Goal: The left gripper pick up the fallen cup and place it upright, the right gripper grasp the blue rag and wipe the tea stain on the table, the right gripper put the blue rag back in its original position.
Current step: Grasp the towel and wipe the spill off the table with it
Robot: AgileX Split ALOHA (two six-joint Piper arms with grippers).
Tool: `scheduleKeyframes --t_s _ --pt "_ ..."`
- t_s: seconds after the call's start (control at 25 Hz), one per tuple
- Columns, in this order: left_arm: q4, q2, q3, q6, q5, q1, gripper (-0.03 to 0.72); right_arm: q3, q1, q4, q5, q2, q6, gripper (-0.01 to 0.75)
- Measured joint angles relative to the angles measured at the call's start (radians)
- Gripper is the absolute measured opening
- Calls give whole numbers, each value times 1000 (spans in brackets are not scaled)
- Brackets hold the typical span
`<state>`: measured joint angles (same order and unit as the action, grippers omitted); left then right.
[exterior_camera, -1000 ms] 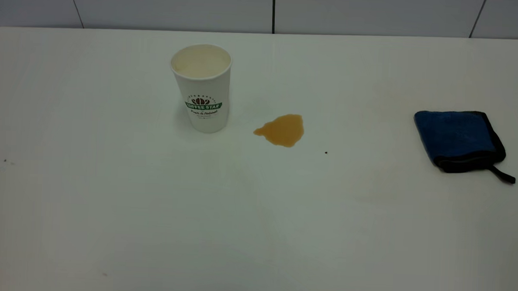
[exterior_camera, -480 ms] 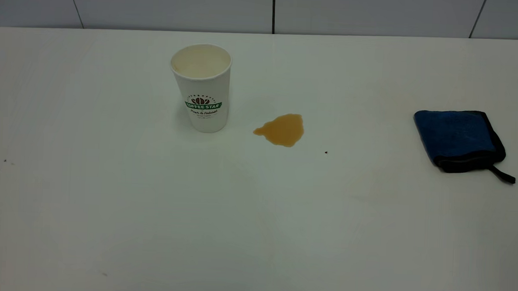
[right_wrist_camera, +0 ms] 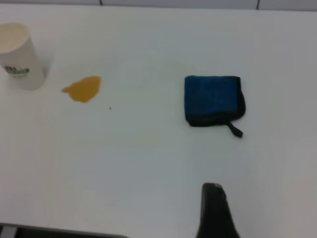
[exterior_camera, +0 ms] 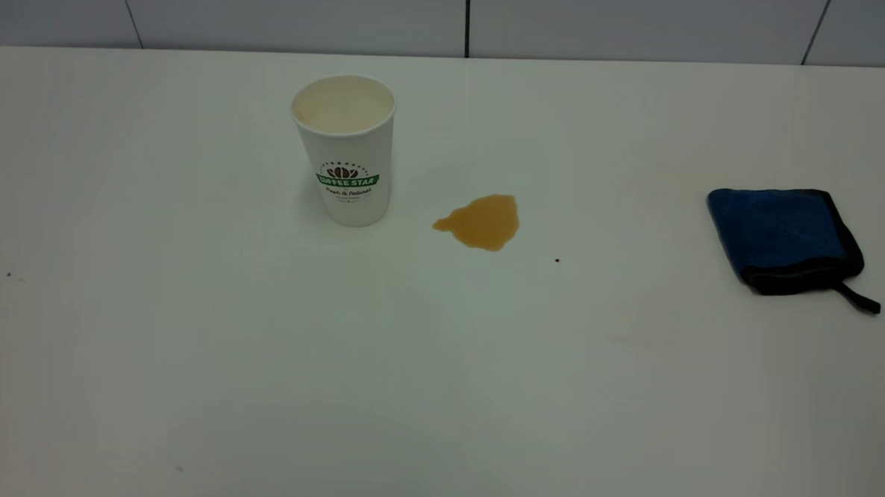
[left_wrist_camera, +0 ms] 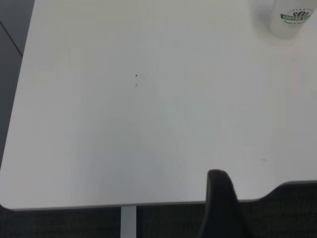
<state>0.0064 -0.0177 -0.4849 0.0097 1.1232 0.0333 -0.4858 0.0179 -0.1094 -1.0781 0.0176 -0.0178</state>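
Left to right, the layout stood as follows. My left gripper (left_wrist_camera: pixel 220 198) was held back over the near edge of the table (exterior_camera: pixel 184 357), outside the exterior view. Only one dark finger showed in its wrist view, so I could not tell whether it was released or clenched. The cup (exterior_camera: pixel 346 151) stood upright on the left-centre of the table, mouth up, logo facing the exterior camera. I judged the left arm's step complete.

The tea stain (exterior_camera: pixel 481 221) lay just right of the cup, near but not touching it. A tiny dark speck (exterior_camera: pixel 557 260) sat to the stain's right.

The blue rag (exterior_camera: pixel 783 237) lay folded flat well right of the stain, close to the table's right edge, its black loop tail (exterior_camera: pixel 858 298) trailing toward the near right. My right gripper (right_wrist_camera: pixel 214 208) was likewise back at the near edge, and its state could not be determined.

The rag lay ahead of the right gripper, slightly toward the right edge, and the right arm was the nearer one. Bare tabletop lay between rag and stain; the cup beyond the stain limited the wiping stroke.
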Motion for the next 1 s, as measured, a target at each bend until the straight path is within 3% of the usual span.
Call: scheduleKeyframes --t_s 0.16,0.32,0.68,1.0 --pt "0 0 0 0 0 0 499 -1 0 -67 68 -117 -37 610" --pt "0 0 0 0 0 0 499 -1 0 -97 245 -355 -126 671" --pt "0 0 0 0 0 0 499 -17 0 -348 651 -1004 -476 639" --pt "0 0 0 -1 0 0 499 -213 -10 -646 831 -1641 -871 614"
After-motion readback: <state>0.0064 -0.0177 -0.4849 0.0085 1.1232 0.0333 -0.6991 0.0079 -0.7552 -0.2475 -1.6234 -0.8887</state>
